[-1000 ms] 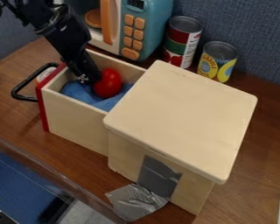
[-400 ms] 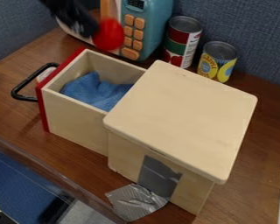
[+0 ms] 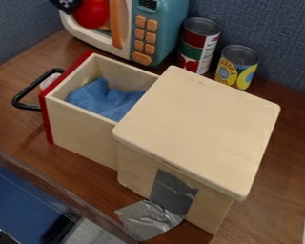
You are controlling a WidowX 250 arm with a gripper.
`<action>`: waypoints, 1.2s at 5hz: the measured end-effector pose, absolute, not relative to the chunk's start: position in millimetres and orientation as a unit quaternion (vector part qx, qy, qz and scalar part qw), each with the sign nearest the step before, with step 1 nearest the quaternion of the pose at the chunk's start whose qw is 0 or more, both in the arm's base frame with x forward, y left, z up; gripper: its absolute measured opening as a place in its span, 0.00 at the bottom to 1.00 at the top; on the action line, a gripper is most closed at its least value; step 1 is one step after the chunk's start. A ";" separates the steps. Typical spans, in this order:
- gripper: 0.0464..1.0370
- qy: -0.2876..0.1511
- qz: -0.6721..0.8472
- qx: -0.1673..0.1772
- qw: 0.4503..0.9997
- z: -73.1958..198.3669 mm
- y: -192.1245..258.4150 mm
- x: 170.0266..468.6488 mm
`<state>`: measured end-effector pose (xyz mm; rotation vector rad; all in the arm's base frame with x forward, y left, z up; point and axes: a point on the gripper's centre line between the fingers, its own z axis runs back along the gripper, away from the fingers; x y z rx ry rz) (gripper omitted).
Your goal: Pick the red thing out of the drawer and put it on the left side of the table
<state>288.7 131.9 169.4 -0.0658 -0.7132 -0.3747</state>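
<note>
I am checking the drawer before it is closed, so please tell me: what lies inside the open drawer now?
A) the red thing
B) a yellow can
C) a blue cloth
C, because blue cloth shows between the walls of the open drawer.

Along the back edge of the brown table (image 3: 21,128), a toy microwave (image 3: 167,24), a red-and-green can (image 3: 190,52) and a yellow can (image 3: 233,71) are set; nearer the front edge, a wooden drawer box (image 3: 199,128) is placed.

The rounded red thing (image 3: 91,13) is aloft before the microwave (image 3: 165,28), the wooden drawer (image 3: 82,133) open.
</note>
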 end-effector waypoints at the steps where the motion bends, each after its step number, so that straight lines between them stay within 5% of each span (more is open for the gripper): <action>1: 0.00 -0.243 -0.087 0.029 0.966 150.3 167.5 294.0; 2: 0.00 -0.153 -0.009 0.051 0.987 127.5 197.4 303.5; 4: 0.00 -0.021 0.088 0.008 0.996 85.3 236.1 328.0; 6: 0.00 -0.021 0.101 -0.017 0.994 67.7 255.2 325.7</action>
